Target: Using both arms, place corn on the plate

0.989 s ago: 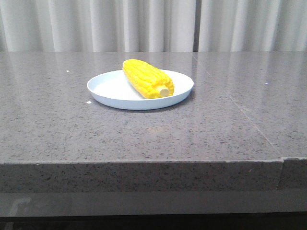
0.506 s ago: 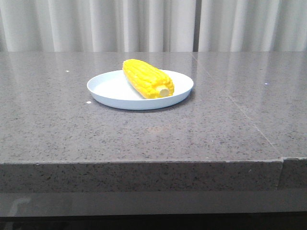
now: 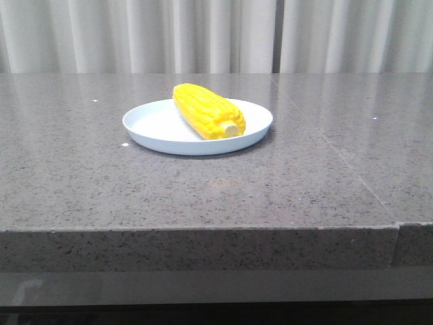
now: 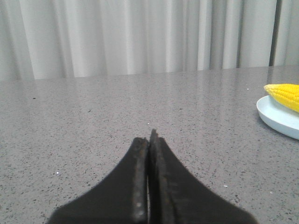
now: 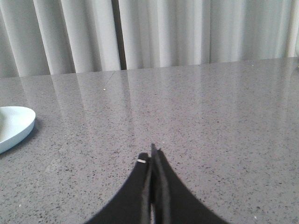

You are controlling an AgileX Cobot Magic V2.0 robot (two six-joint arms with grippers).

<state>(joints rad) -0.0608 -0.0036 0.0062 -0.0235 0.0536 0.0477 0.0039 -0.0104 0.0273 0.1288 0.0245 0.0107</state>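
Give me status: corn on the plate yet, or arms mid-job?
Done: the corn lies on the plate, stub end toward the camera. In hand: nothing; the left gripper and right gripper are shut, empty, away from the plate. Left: apparently nothing.

No readable text, labels, brands, numbers or signs anywhere

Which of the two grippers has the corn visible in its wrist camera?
Both: the left gripper's view shows the corn on the plate; the right gripper sees only part of the plate and a sliver of the corn.
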